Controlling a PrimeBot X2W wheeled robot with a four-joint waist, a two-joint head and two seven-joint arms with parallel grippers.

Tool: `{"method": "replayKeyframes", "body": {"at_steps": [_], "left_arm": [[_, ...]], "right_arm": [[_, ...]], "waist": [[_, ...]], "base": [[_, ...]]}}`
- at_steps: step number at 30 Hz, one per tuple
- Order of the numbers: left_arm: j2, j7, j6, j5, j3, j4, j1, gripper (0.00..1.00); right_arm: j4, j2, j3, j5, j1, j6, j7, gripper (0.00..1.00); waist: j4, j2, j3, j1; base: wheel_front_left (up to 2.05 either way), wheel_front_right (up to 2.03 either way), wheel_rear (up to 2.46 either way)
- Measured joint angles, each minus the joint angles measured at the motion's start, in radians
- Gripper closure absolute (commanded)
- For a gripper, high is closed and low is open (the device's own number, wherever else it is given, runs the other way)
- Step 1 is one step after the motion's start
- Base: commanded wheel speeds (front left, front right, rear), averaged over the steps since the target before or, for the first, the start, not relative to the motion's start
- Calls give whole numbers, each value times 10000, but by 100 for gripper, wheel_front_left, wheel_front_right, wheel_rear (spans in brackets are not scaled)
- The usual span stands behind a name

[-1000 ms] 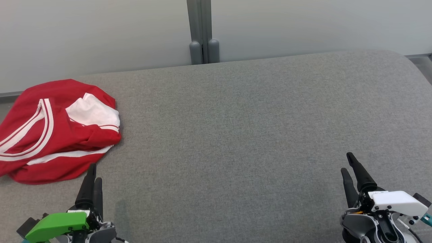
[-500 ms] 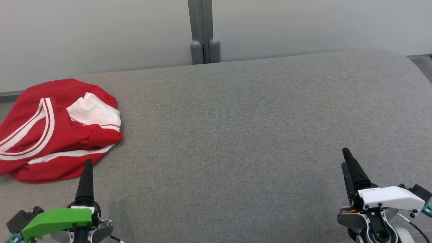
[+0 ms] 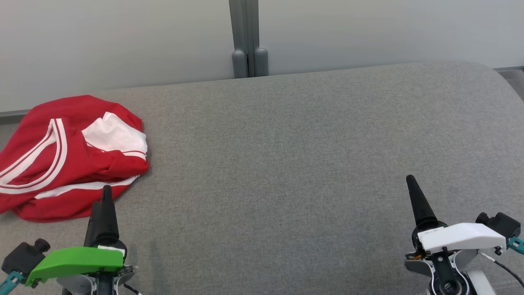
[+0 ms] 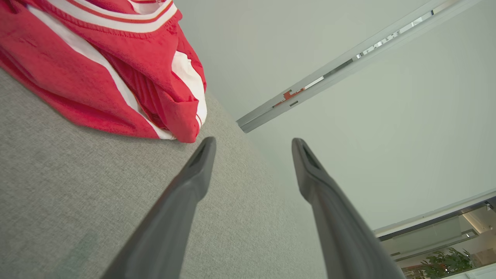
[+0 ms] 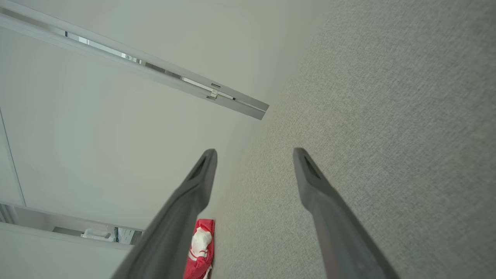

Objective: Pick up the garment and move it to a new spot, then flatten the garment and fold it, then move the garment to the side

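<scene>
The garment (image 3: 69, 157) is a red top with white stripes and a white patch, lying crumpled at the far left of the grey cushion (image 3: 286, 143). My left gripper (image 3: 102, 196) hovers at the garment's near right edge, open, with nothing between its fingers. In the left wrist view the garment (image 4: 97, 66) lies up and left of the left gripper (image 4: 252, 145), close to one fingertip (image 4: 205, 145) but apart from it. My right gripper (image 3: 411, 184) stands open and empty over bare cushion at the lower right. Past the right gripper (image 5: 254, 155), the garment (image 5: 201, 248) shows small and far off.
The cushion's far edge runs along a pale wall with a grey post (image 3: 249, 41) at its middle. The cushion's right end curves away toward a strip of floor (image 3: 513, 80). Bare grey fabric stretches between the two grippers.
Both wrists have rolled, so the right fingers now line up one behind the other in the head view. The left fingertips have crept toward the garment's edge. The garment lies unchanged.
</scene>
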Motion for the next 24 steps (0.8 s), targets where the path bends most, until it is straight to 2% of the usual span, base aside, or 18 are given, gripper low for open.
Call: {"method": "replayKeyframes", "body": {"at_steps": [13, 24], "left_arm": [[56, -445, 58, 2690, -205, -215, 59, 0], [203, -784, 94, 4236, -424, -318, 99, 0]], "right_arm": [[-173, -71, 307, -2019, 106, 2, -447, 0], [-240, -134, 552, -3432, 154, 2, -763, 0]], "waist": [[65, 0, -30, 0], [122, 0, -38, 0]], "base": [[0, 0, 0], [0, 0, 0]]}}
